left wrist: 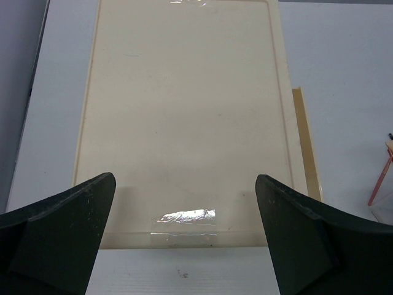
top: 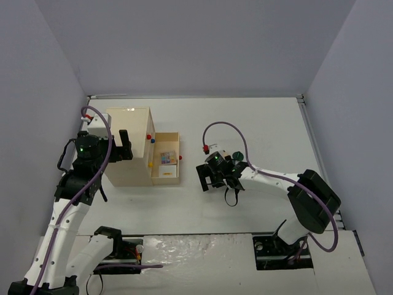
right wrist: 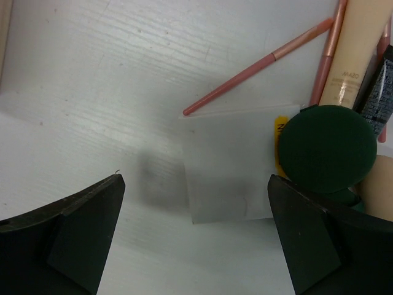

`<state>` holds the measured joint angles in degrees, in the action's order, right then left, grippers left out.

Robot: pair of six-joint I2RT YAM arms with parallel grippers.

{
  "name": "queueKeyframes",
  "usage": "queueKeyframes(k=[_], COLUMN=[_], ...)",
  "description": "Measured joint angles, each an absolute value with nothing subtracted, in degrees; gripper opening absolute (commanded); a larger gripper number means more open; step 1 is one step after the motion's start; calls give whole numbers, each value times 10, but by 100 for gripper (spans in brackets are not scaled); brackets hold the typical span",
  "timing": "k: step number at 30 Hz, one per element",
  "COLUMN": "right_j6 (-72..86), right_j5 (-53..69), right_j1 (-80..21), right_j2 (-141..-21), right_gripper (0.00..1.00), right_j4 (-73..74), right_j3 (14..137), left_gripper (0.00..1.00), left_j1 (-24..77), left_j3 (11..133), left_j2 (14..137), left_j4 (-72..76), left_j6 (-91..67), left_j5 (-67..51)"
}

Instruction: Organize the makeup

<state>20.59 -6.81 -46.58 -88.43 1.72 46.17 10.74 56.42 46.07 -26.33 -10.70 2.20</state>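
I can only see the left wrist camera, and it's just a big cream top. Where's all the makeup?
Observer: Mostly in a heap on the table, to the right of the cream box. A dark green compact lies in that heap.
Operator: What's the other arm doing?
Observer: The right gripper is open and hangs over a white flat card at the edge of the heap.
Operator: Is anything put away?
Observer: Yes, a colourful palette lies in the drawer, which is pulled out on the box's right side.
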Motion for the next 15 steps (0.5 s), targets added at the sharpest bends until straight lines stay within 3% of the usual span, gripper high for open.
queueKeyframes(k=[15], right_j6=[216], right_j5=[-104], right_j1=[-441], right_j2=[-885], right_gripper=[100], right_j4=[6], right_j3=[454], left_gripper=[97], left_j1=[107], left_j3=[564], left_j2=[461], left_j4=[-263], left_j6=[-107], left_j5=[19])
